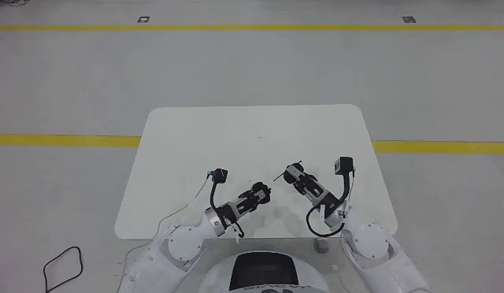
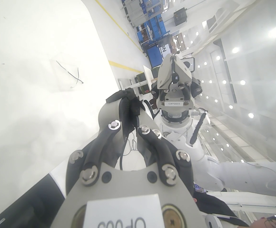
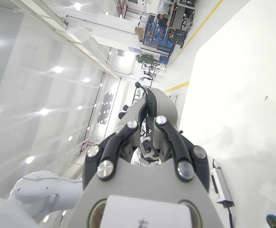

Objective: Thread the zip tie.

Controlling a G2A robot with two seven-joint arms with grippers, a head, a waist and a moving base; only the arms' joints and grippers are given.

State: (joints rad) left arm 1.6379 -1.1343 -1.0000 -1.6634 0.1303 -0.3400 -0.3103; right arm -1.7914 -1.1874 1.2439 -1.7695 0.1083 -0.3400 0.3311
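Observation:
My right gripper hovers over the near middle of the white table, shut on a thin black zip tie whose end sticks out past the fingertips. In the left wrist view the right gripper faces me with its jaws together. My left gripper hangs a short way to its left, shut, with dark pads pressed together; I cannot tell whether anything is between them. A thin black strand, like a zip tie, lies on the table beyond it.
The table's rounded front edge runs close under both arms. A grey power brick with a cord lies by the right arm's base. A black cable loop lies on the floor at the left.

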